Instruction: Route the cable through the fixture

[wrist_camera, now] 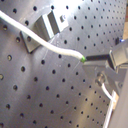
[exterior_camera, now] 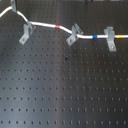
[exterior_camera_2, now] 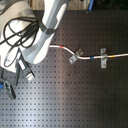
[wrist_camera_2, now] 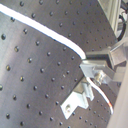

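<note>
The cable is a thin white cord crossing the far part of the perforated board in the first exterior view, with a red band, a blue one and a yellow one. It passes through the metal fixture brackets and lies at a third. In both wrist views the cable runs into my gripper, which looks shut on it beside a bracket. In the second exterior view the arm hides the gripper.
Another bracket stands at the far left edge in the first exterior view. Black cable loops hang on the arm at the second exterior view's left. The dark board is dotted with holes.
</note>
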### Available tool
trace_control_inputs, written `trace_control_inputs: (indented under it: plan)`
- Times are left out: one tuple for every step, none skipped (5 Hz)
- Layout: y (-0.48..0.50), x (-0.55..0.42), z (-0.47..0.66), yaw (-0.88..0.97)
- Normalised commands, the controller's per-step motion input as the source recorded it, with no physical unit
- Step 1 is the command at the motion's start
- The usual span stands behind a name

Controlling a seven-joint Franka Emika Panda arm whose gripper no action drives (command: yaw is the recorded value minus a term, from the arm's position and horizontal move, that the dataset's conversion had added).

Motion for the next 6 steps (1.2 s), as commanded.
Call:
trace_control_inputs:
  plan:
    - [-0.021, 0.123, -0.19, 0.0]
    - [0.027, 0.22, -0.34, 0.11]
    - [-0.043, 0.157, -0.33, 0.29]
    - [0.021, 0.108, -0.27, 0.32]
    - [0.089, 0.191, -0.26, 0.42]
    - [0.13, 0.22, -0.25, 0.45]
